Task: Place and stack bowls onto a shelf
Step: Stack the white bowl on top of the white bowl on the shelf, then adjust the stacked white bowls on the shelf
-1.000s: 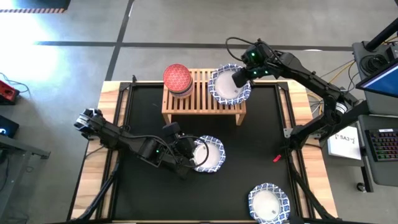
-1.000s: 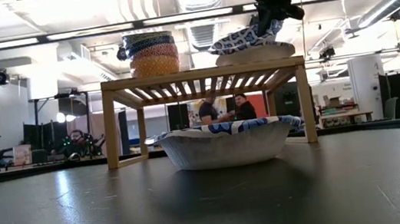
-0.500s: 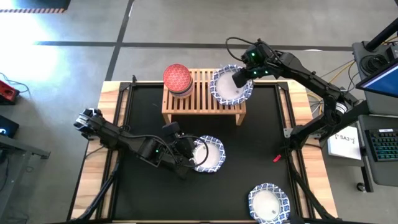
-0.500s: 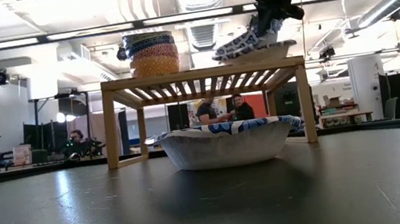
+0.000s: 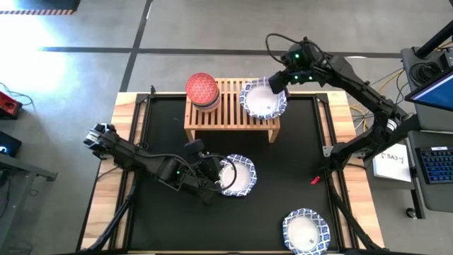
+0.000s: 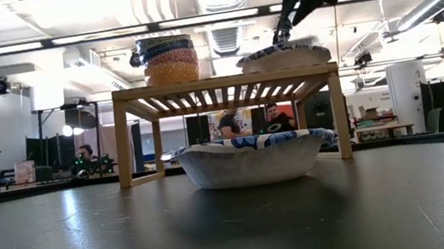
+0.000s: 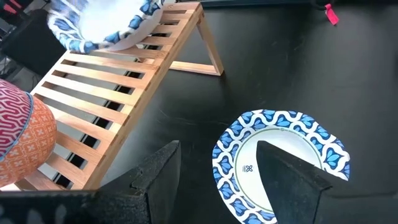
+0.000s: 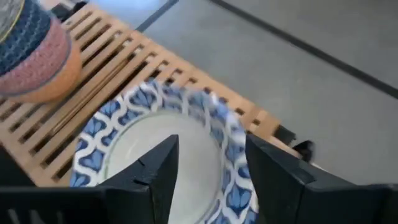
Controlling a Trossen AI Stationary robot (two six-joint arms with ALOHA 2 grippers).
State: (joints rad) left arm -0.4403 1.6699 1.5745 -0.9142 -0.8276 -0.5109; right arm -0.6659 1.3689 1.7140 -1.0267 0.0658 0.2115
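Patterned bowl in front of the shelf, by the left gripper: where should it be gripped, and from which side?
Grip the blue-patterned rim of the bowl on the edge nearest the left gripper, one finger inside and one outside. It sits upright and too wide to span, so the thin flared rim looks like the only hold. The open fingers already flank that edge.

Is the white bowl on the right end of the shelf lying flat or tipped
Slightly tipped. In the low view the white bowl sits on the shelf with its far edge still raised, and the right hand is down at it, open fingers astride the rim.
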